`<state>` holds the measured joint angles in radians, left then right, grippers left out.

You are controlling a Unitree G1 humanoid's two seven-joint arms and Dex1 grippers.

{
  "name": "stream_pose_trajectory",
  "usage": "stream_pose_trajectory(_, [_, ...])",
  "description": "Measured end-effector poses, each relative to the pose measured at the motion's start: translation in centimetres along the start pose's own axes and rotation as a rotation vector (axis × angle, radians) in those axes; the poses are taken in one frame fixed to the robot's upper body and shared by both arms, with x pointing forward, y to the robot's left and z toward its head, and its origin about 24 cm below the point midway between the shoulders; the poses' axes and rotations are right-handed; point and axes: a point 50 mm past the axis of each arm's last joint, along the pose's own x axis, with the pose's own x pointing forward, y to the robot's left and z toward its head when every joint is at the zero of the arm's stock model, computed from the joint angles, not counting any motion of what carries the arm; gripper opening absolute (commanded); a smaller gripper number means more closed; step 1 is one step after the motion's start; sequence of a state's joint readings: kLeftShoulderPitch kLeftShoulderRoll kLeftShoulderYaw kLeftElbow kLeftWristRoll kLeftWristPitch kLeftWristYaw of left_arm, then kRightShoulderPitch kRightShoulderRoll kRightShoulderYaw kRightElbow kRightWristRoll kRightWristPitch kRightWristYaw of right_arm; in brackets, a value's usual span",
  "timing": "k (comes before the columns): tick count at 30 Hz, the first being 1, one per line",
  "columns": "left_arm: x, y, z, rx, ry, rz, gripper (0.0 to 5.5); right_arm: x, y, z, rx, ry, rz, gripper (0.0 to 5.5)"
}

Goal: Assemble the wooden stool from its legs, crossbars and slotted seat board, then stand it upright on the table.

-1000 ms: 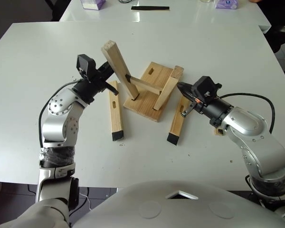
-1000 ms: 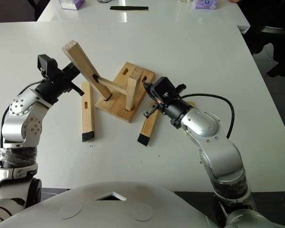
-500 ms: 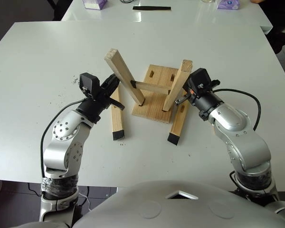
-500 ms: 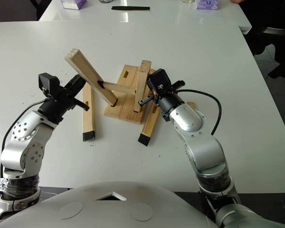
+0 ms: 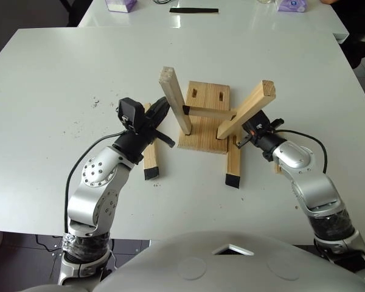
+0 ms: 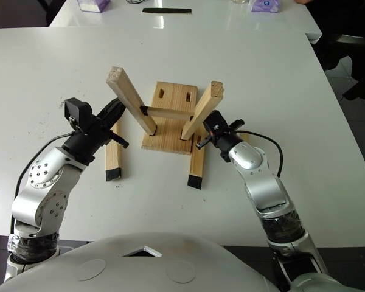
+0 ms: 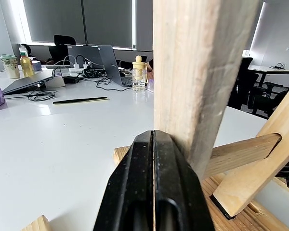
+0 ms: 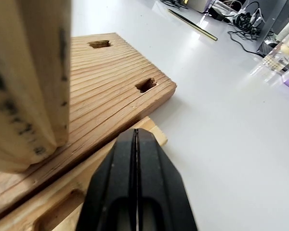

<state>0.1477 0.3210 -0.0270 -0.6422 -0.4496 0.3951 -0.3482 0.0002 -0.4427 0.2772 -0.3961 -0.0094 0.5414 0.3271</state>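
Observation:
The slotted seat board (image 5: 208,97) lies flat at mid-table. On it stands a frame of two legs joined by a crossbar (image 5: 208,112): the left leg (image 5: 173,97) leans left and the right leg (image 5: 250,107) leans right. My left gripper (image 5: 162,110) is shut with its tip against the left leg's outer side, and that leg stands close beside the fingers (image 7: 154,192). My right gripper (image 5: 240,139) is shut, low by the right leg's foot near the board's edge (image 8: 111,96). Two loose legs lie flat, one (image 5: 149,155) left of the board and one (image 5: 233,164) at its right.
A short wooden piece (image 6: 244,134) lies beside my right forearm. Small specks (image 5: 96,102) dot the table at the left. A second table at the back holds a black strip (image 5: 193,10) and small boxes. Open tabletop lies on both sides and toward the front edge.
The leg frame has swung from a steep left lean to straddle the seat board, its right leg now leaning right. The left gripper moved inward, the right one outward and lower. The right loose leg shifted.

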Motion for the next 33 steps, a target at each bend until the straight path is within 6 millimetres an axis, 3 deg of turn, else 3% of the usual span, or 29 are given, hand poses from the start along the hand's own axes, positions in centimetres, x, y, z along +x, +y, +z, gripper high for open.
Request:
stream_pose_trajectory(12, [-2.5,-0.8,0.0,0.003,0.045,0.031,0.0,0.5,0.1,-0.1,-0.015,-0.026,0.057,0.03])
stream_pose_trajectory(22, [-3.2,2.0,0.5,0.066,0.065,0.055,0.0,1.6,0.7,1.3,-0.041,-0.124,0.116,0.03])
stream_pose_trajectory(28, [-3.0,2.8,0.4,0.074,0.086,0.03,0.0,0.4,-0.4,1.2,-0.022,-0.155,0.015,0.03])
stream_pose_trajectory(31, [-3.5,3.1,0.8,0.091,0.092,0.017,0.0,-0.5,-2.1,0.5,0.005,-0.146,-0.112,0.03])
stream_pose_trajectory(33, [-4.5,4.6,1.1,0.132,0.121,0.07,0.0,-1.2,-3.3,0.4,0.059,-0.157,-0.182,0.03])
